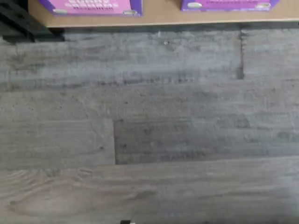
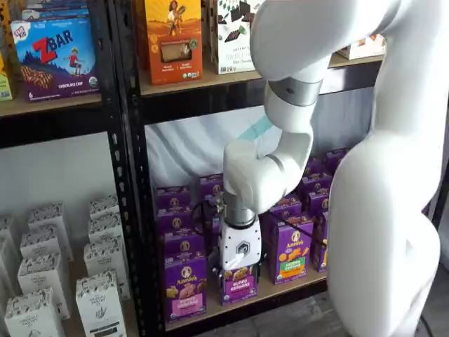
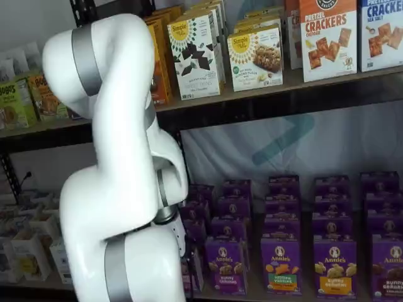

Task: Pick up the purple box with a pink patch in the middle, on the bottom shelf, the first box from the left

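Grey plank floor fills the wrist view. Gripper hangs wide open and empty before the bottom shelf; you should shift it toward the purple box, leftmost in front, and square up.

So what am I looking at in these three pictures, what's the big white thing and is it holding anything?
The white thing is a robot arm working at store-style shelves. Two pictures come from fixed cameras facing the shelves; the third looks down from the arm's wrist, showing grey floor and the bottom shelf edge. Its gripper hangs before rows of purple cracker cartons. The purple box with the pink patch stands at the front, untouched. The fingers aren't clearly visible, and nothing appears to be held.
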### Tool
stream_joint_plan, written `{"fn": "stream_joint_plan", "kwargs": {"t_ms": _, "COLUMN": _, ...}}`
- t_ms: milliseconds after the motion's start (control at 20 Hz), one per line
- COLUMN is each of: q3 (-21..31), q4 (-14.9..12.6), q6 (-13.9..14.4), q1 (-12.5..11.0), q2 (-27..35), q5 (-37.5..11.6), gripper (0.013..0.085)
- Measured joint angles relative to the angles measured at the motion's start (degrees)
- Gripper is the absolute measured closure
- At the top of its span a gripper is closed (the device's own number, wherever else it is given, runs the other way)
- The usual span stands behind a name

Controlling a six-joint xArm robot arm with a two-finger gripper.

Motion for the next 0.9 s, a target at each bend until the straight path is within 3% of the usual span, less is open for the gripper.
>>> {"fn": "stream_joint_plan", "kwargs": {"t_ms": 200, "q3": -4.64, "q4": 1.73, "q6": -0.73, "q1": 0.93, "q2": 4.35, "q5": 0.87, "gripper": 0.013}}
{"fn": "stream_joint_plan", "kwargs": {"t_ms": 400, "q3": -8.44, "q4": 1.29, "q6": 0.37, "q1": 1.63, "q2": 8.13, "q5": 0.77, "gripper": 0.013}}
{"fn": "stream_joint_plan", "kwargs": {"t_ms": 600, "q3": -11.76, "q4": 4.32, "q6": -1.62, "q1": 2.53, "q2": 11.57, "q5": 0.6, "gripper": 0.013}}
{"fn": "stream_joint_plan", "kwargs": {"t_ms": 900, "q3": -16.47, "q4": 3.75, "q6": -0.89, "q1": 2.72, "q2": 15.94, "q5": -0.72, "gripper": 0.013}}
